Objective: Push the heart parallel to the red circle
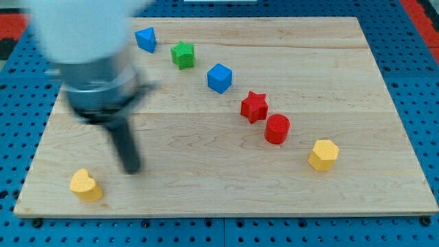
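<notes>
A yellow heart lies near the board's bottom left corner. A red circle lies right of the board's middle. My tip is on the board just right of and slightly above the yellow heart, a small gap apart from it. The rod is blurred.
A red star sits just up-left of the red circle. A blue cube, a green star and a blue triangular block run in a line toward the top left. A yellow hexagon lies at the lower right. The wooden board ends at blue pegboard.
</notes>
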`<state>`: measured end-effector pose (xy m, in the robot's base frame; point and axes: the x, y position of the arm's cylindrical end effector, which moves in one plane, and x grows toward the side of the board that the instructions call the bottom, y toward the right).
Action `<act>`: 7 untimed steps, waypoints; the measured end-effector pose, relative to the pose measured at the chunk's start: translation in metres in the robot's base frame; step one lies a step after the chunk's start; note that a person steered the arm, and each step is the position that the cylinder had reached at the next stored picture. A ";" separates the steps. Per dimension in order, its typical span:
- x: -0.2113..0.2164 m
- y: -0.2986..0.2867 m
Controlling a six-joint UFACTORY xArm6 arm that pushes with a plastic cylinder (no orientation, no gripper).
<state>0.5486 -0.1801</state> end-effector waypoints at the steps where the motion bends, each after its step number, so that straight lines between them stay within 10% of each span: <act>1: -0.036 -0.069; 4: 0.052 -0.068; 7: 0.002 0.057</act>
<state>0.5508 -0.1230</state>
